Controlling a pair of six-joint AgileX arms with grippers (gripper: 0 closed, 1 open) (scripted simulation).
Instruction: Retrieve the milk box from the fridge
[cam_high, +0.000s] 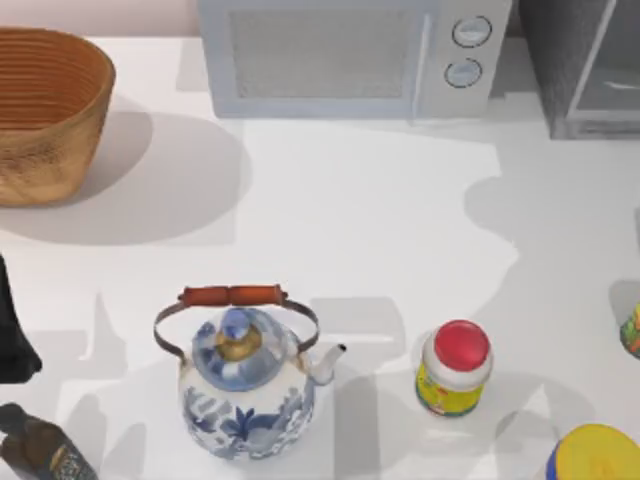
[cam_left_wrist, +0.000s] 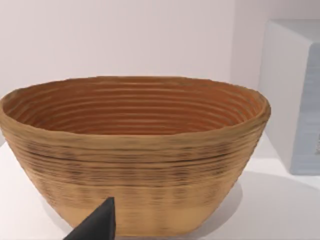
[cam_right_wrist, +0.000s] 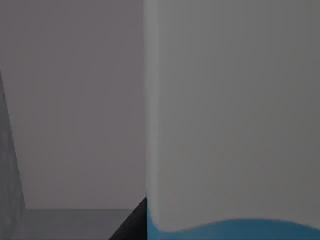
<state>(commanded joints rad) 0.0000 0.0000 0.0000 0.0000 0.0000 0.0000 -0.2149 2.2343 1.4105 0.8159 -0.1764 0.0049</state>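
White table (cam_high: 350, 230); fridge (cam_high: 585, 65) cut off at 1 o'clock. Milk box (cam_right_wrist: 235, 125) looms against the right gripper's camera, grip state can't tell. Left arm (cam_high: 15, 330) parked at 9 o'clock, a fingertip showing.

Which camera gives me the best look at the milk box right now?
The right wrist view: the milk box stands close up there, white face above a blue band. The top view offers the fridge at the table's far right; the left wrist view faces the woven basket.
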